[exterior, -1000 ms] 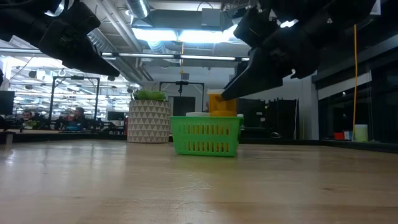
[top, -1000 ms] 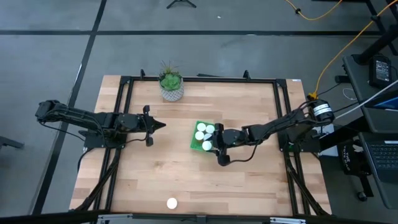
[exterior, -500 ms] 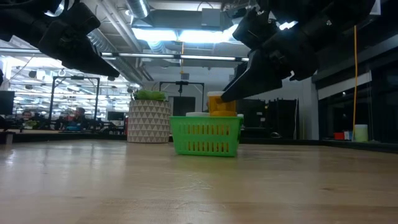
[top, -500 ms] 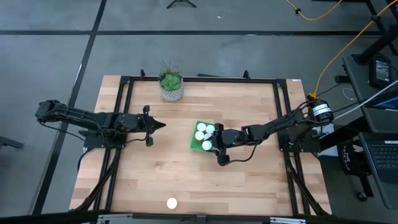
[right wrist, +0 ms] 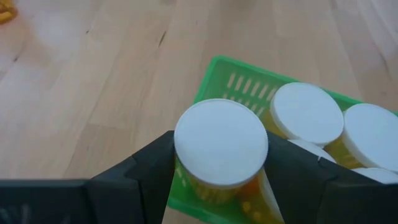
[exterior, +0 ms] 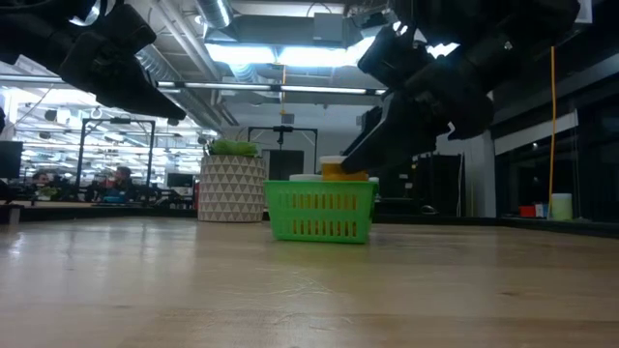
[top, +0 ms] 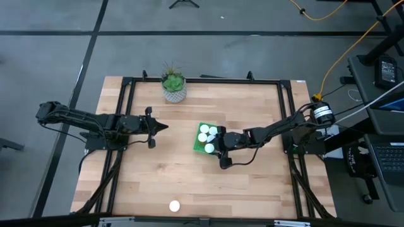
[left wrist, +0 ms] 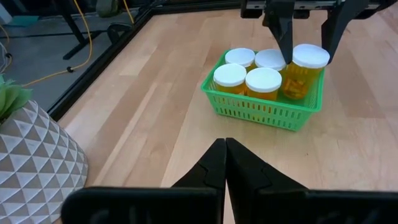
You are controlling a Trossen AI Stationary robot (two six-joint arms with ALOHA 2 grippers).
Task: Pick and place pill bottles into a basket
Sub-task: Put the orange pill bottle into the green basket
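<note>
The green basket (top: 205, 141) stands at the table's middle and holds several orange pill bottles with white caps (left wrist: 247, 73). My right gripper (top: 220, 146) is above the basket's right end, shut on another pill bottle (left wrist: 305, 71), which also shows in the low view (exterior: 340, 170). One more bottle (top: 174, 205) stands alone near the table's near edge. My left gripper (top: 161, 127) is shut and empty, held above the table left of the basket; its closed fingers show in the left wrist view (left wrist: 224, 146). My right gripper pinches the bottle between its two fingers, on opposite sides of the white cap (right wrist: 186, 146) and the top of the body. The fingers (left wrist: 283, 37) come from above, slanting from the table's right. The bottle is upright, its lower part inside the basket beside the others.
A white patterned pot with a green plant (top: 173, 87) stands at the table's far edge, left of the basket. A black frame (top: 126, 82) runs round the table. Bare wood lies between the basket and the lone bottle.
My right gripper has gone down a little with the bottle still held. The bottle has sunk from above the basket's rim to stand partly inside it.
</note>
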